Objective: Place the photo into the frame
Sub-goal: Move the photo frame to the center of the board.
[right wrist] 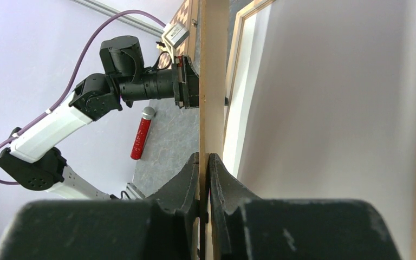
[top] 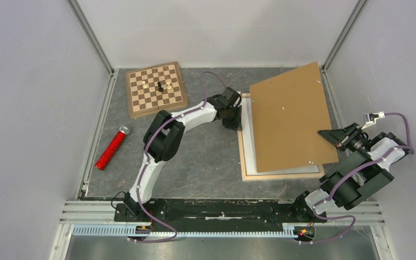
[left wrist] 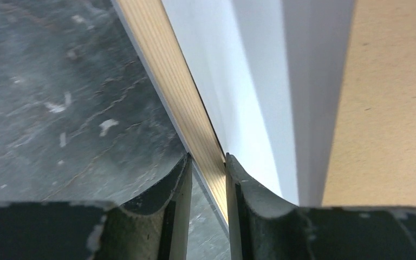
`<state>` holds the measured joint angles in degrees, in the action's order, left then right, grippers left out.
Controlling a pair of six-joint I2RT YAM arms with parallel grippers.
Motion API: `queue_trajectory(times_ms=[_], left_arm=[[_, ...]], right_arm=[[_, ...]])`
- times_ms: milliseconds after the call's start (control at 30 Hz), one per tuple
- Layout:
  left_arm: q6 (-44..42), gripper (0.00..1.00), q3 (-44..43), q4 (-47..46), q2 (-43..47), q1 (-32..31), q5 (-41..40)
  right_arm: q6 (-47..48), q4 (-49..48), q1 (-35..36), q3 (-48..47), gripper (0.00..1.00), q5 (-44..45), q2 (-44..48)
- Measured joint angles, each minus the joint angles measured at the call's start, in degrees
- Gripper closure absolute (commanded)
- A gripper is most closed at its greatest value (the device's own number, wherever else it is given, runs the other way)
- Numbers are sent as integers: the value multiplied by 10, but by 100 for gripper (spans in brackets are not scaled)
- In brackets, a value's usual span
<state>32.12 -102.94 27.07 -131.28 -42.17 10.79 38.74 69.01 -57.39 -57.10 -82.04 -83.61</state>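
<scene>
The frame (top: 242,157) of light wooden bars lies flat on the table right of centre. Inside it lies the photo (top: 248,135), plain white back up, mostly covered. A brown backing board (top: 290,116) slants above both, its near right edge raised. My right gripper (top: 325,134) is shut on that edge, and the right wrist view shows the thin board (right wrist: 214,81) pinched between the jaws (right wrist: 205,157). My left gripper (top: 237,123) stands at the frame's left bar. In the left wrist view its jaws (left wrist: 207,160) close on the wooden bar (left wrist: 168,70), with the white sheet (left wrist: 238,81) beside it.
A checkered chessboard (top: 156,88) with several pieces sits at the back left. A red cylinder with a silver cap (top: 111,150) lies near the left wall. White enclosure walls stand on the left, back and right.
</scene>
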Motion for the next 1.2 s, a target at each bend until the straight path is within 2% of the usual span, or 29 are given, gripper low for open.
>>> queue_trajectory(times_ms=[133,233,267,867,1200], left_arm=[[0,85,38,-7,24,18,0],[-1,97,63,-13,40,34,0],[-1,98,73,-16,45,40,0],[-10,98,235,-67,153,123,-28],[-8,98,312,-135,196,135,-41]], right_arm=[[-12,-8,2,1,100,0,15],[-29,-27,14,11,100,0,34],[-35,-35,20,17,100,0,41],[-70,-87,93,45,100,-6,57],[-12,-60,111,45,100,-10,28]])
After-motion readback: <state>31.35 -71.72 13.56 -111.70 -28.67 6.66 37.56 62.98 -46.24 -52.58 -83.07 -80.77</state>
